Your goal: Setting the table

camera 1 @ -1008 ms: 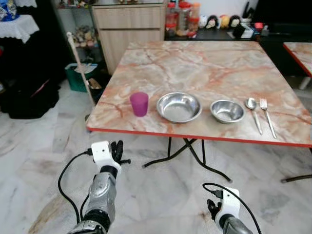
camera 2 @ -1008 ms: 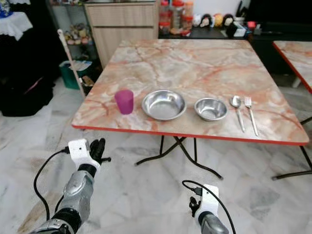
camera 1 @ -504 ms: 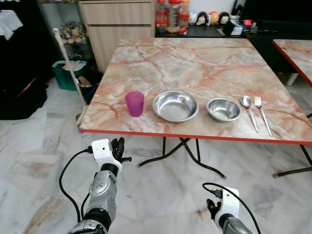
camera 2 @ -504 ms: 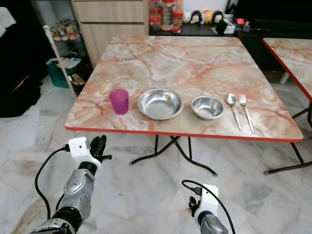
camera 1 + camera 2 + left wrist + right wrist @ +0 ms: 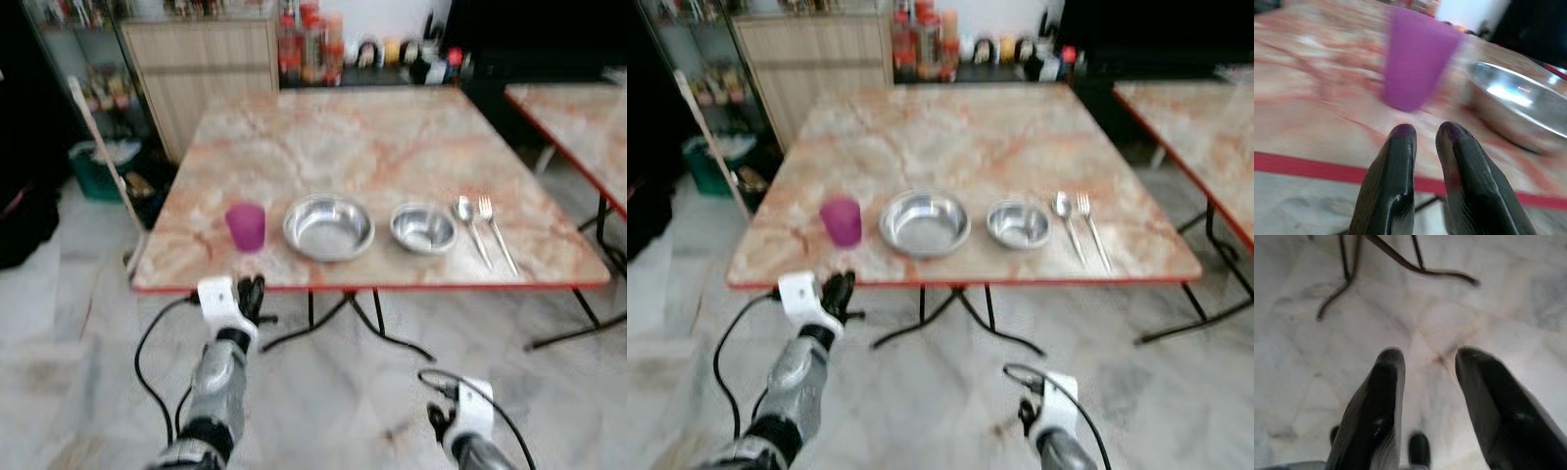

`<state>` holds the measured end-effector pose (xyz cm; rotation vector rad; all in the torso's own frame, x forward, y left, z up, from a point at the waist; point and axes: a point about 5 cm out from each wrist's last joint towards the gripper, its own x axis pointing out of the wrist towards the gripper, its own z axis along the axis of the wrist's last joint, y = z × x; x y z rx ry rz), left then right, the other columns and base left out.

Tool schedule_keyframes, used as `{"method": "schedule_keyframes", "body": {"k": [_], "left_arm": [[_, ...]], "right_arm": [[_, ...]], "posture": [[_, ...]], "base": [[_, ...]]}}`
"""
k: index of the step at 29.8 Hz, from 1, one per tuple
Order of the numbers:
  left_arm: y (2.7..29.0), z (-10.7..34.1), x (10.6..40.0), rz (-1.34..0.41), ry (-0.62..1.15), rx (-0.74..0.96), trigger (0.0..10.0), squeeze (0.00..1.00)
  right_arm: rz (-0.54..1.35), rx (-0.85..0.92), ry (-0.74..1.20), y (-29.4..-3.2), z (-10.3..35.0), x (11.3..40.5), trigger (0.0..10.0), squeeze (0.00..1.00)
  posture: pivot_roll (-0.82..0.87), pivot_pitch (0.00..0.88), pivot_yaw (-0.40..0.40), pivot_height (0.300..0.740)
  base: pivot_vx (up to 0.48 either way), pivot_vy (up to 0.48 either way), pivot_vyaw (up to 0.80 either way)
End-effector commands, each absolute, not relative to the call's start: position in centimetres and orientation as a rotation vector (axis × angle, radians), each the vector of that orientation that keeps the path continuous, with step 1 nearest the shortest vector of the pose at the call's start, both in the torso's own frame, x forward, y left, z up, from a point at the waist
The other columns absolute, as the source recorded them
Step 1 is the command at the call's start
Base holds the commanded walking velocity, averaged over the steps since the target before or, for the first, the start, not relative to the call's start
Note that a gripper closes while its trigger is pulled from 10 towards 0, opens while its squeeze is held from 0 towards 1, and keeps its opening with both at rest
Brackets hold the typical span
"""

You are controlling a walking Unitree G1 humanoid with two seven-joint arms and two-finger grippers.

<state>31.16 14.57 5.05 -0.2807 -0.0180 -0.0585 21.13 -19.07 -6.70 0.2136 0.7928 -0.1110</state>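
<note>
Cup (image 5: 245,226) sits near the table (image 5: 333,137) front edge, just beyond your left gripper (image 5: 1425,134), whose fingers are pressed nearly together and empty, held at the red rim and aimed at the cup. Beside the cup, toward your right, lie the big bowl (image 5: 328,226), the small bowl (image 5: 423,227), then the spoon (image 5: 470,227) and fork (image 5: 498,233) side by side. Your right gripper (image 5: 1429,360) hangs low over the floor (image 5: 1312,357), fingers spread, holding nothing.
</note>
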Motion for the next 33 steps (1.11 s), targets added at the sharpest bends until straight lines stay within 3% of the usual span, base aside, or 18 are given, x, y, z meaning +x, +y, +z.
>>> {"method": "schedule_keyframes", "body": {"k": [1,8,22,33], "left_arm": [[14.65,5.73,31.48,-0.057,-0.051,-0.288,10.0,0.0],[14.59,5.76,31.35,-0.07,-0.059,-0.29,10.0,0.0],[14.81,5.28,30.97,-0.059,-0.039,-0.288,10.0,0.0],[14.8,5.35,31.05,-0.06,-0.039,-0.285,10.0,0.0]], "right_arm": [[-0.108,0.211,0.789,-19.05,-6.6,21.31,10.0,0.0],[-0.1,0.21,0.791,-18.85,-6.62,21.32,10.0,0.0],[-0.097,0.208,0.793,-18.8,-6.68,21.22,10.0,0.0],[-0.099,0.213,0.787,-18.79,-6.64,21.27,10.0,0.0]], "posture": [[-0.1,0.0,-0.008,0.74],[-0.09,0.0,-0.008,0.74],[-0.09,0.0,-0.006,0.74],[-0.1,0.0,-0.003,0.74]], "base": [[0.304,0.0,0.0],[0.294,0.0,0.0],[0.0,0.0,0.0],[0.0,-0.275,0.0]]}}
